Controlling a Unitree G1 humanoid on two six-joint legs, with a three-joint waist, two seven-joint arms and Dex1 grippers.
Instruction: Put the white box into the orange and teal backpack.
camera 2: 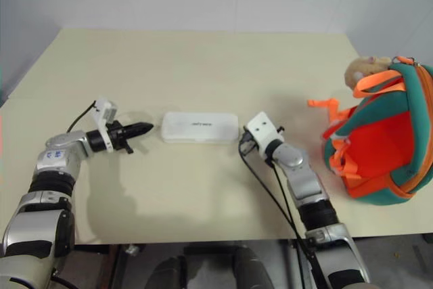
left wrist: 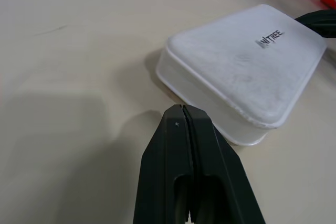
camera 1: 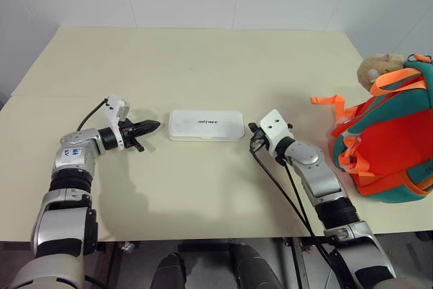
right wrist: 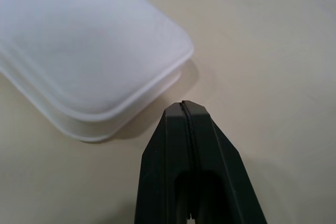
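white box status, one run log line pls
white box: flat on table, unheld | left pincer: shut | right pincer: shut | backpack: right

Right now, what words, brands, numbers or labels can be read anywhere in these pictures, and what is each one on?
"UNITREE": dark lettering in the middle of the white box's lid, clearest in the left wrist view; the first letters are hard to make out.
"EE": the tail of the same word on the box, cut off at the edge of the right wrist view.
Blue marks on a white sticker on the left forearm: too small to read.
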